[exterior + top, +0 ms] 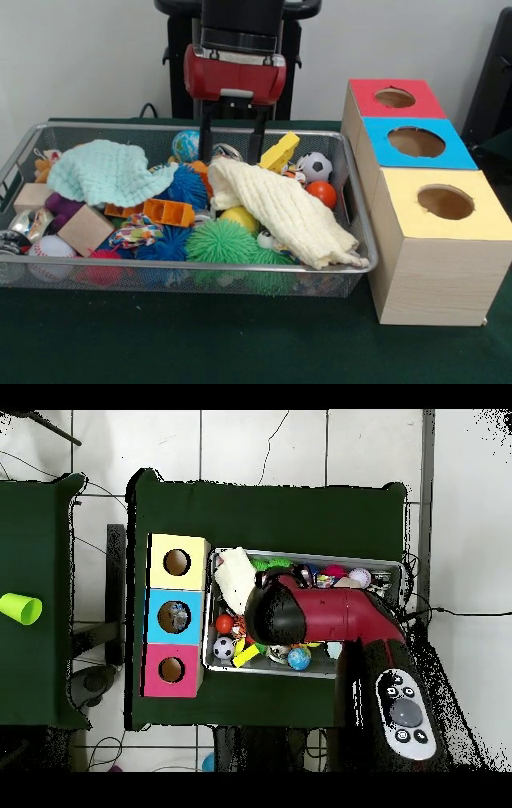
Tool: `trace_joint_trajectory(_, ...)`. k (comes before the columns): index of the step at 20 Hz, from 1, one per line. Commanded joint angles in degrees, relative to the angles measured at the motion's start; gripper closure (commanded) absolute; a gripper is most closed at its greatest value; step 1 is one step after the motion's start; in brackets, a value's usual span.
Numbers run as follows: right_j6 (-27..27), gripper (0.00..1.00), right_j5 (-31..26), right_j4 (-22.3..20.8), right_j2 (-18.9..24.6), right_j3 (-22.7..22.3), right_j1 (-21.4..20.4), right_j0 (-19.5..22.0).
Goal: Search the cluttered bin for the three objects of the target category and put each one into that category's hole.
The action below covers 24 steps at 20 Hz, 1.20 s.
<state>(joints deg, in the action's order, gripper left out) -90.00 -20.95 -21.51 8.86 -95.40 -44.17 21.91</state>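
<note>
The hand [234,144] hangs over the back of the wire bin [352,200], its two dark fingers [206,136] spread apart and hovering above the toys with nothing between them. Just beside them lie a globe ball [186,145], a yellow block [279,151] and the cream cloth [280,210] draped across the middle; a mint cloth [106,171] covers the other end. Which category is wanted cannot be told from here, though several balls show: a soccer ball [316,166], an orange ball [322,194], a baseball [50,248]. Beside the bin on the counter [200,344] stand the red box [394,98], the blue box [416,142] and the yellow box [445,204]. In the overhead view the blue hole [174,616] seems to hold something. At most one object looks delivered; the search appears barely begun.
</note>
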Motion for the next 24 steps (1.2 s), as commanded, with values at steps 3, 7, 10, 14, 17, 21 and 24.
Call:
trace_joint_trajectory(3, -14.2, 0.0, 0.7, 4.1, -3.9, 2.9, 2.0, -4.5)
trace_joint_trajectory(7, -13.7, 0.0, 0.8, 5.1, -5.3, 3.6, 2.7, -6.1)
trace_joint_trajectory(10, -13.4, 0.0, 1.1, 5.8, -6.1, 3.6, 2.9, -6.7)
trace_joint_trajectory(14, -12.7, 0.0, 3.6, 6.0, -6.1, 2.5, 4.2, -6.7)
trace_joint_trajectory(17, -12.0, 0.0, 5.3, 5.9, -6.1, 1.9, 5.0, -6.3)
trace_joint_trajectory(21, -10.5, 0.0, 7.2, 5.6, -5.4, 1.2, 5.8, -4.7)
trace_joint_trajectory(24, -10.4, 0.0, 9.1, 5.5, -5.2, 0.8, 7.0, -4.2)
